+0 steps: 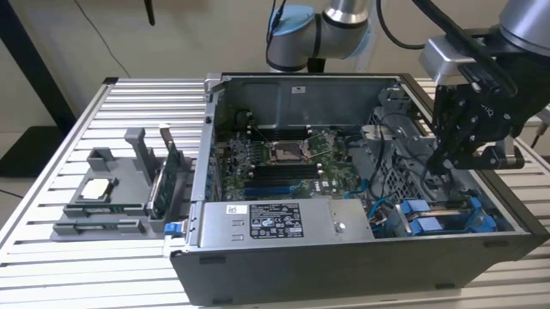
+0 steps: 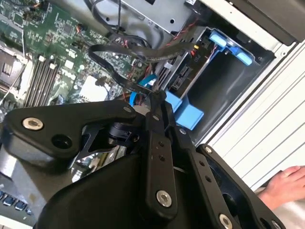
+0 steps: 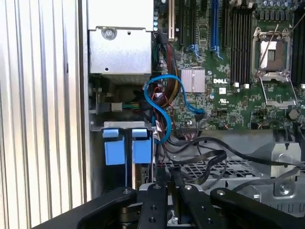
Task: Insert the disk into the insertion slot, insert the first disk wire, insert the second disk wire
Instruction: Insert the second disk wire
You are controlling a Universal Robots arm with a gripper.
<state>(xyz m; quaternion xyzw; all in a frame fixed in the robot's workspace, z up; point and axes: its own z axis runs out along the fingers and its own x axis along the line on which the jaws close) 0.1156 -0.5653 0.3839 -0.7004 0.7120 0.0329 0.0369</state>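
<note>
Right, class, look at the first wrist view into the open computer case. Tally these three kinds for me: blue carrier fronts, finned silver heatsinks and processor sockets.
Blue carrier fronts: 2
Finned silver heatsink: 1
Processor socket: 1
Total: 4

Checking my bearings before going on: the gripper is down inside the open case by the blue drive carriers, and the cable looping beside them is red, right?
Not red: the first wrist view shows the looping cable is blue. The gripper is inside the open case by the blue drive carriers.
</note>
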